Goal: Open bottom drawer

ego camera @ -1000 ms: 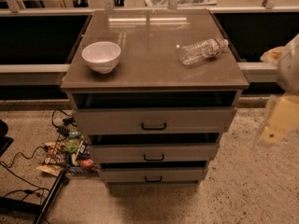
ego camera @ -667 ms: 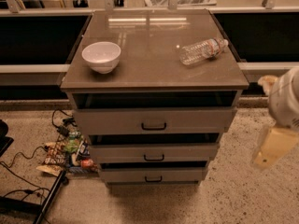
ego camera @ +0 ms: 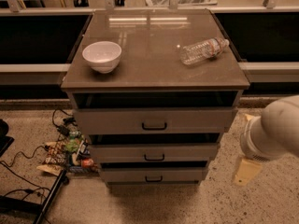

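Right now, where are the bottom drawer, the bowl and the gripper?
bottom drawer (ego camera: 126, 175): camera view, front panel.
bowl (ego camera: 102, 65): camera view, outer wall.
gripper (ego camera: 246, 171): camera view, tan tip, apart to that drawer's right.

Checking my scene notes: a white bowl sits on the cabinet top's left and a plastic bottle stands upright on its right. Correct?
No: the camera view shows the plastic bottle lying on its side, not upright. The white bowl does sit left on the cabinet top. The gripper hangs low at the right, clear of the bottom drawer.
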Robot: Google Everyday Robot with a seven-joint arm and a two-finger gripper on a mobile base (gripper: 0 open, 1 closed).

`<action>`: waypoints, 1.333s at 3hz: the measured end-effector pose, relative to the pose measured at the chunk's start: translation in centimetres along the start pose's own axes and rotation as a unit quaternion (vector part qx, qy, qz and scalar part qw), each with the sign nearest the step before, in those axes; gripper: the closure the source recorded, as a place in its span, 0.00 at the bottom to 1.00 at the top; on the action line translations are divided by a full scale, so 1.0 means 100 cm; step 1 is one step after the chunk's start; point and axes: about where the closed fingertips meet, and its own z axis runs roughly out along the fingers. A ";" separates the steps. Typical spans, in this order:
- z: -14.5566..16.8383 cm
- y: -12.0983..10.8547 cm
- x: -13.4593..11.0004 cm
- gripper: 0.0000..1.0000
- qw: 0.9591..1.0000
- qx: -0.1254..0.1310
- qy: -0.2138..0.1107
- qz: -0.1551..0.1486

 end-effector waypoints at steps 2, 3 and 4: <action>0.077 0.015 0.006 0.00 1.000 -0.012 -0.003 0.017; 0.103 0.027 0.005 0.00 0.999 -0.032 0.003 0.021; 0.152 0.050 0.010 0.00 0.998 -0.059 0.012 0.032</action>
